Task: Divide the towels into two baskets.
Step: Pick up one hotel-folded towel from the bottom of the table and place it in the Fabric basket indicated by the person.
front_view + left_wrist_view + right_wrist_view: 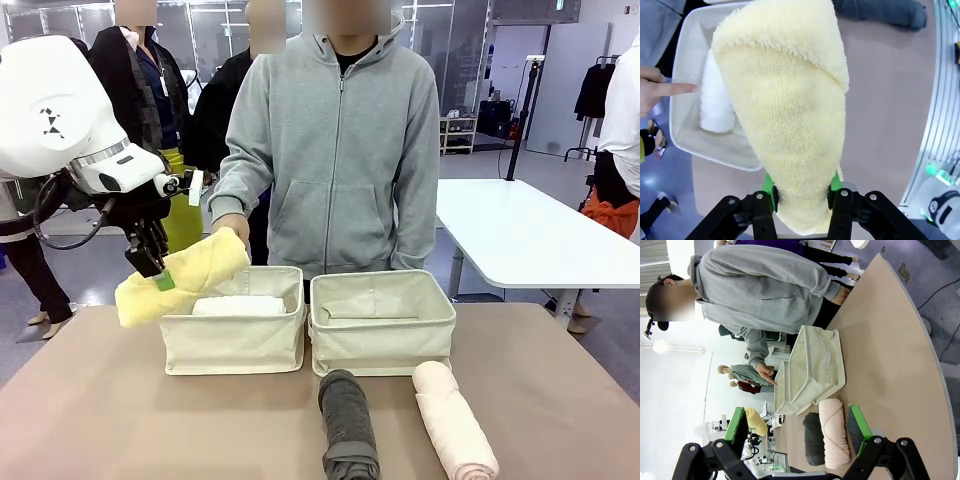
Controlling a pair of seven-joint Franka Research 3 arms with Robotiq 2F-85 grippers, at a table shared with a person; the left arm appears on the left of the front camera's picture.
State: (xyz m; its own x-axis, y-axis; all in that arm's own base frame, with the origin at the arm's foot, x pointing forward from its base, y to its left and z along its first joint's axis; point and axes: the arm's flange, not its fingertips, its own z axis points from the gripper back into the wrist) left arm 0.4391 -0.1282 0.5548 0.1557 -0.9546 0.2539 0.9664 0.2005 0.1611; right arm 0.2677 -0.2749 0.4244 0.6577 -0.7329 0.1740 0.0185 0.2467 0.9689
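Behind a brown desk [100, 400] is an open lab room with white tables and people standing about. A person in a grey hoodie stands across the desk, one hand [652, 92] pointing a finger into the left basket [235, 345]. That basket sits just below and ahead of the left end effector [802, 196], and the right basket [385, 345] stands just beside it on the side away from that end effector.

The left end effector is clamped on one end of the pale yellow towel [195, 275]. It holds the towel above the left basket's rim, over the white towel [238, 306] lying inside. The step in hand looks like placement, which calls for lowering the roll beside the white one and then letting go.

The grey towel [347, 420] and pink towel [452, 420] lie on the desk ahead of the right end effector [797, 426], which gapes wide and holds nothing. No writing can be read.
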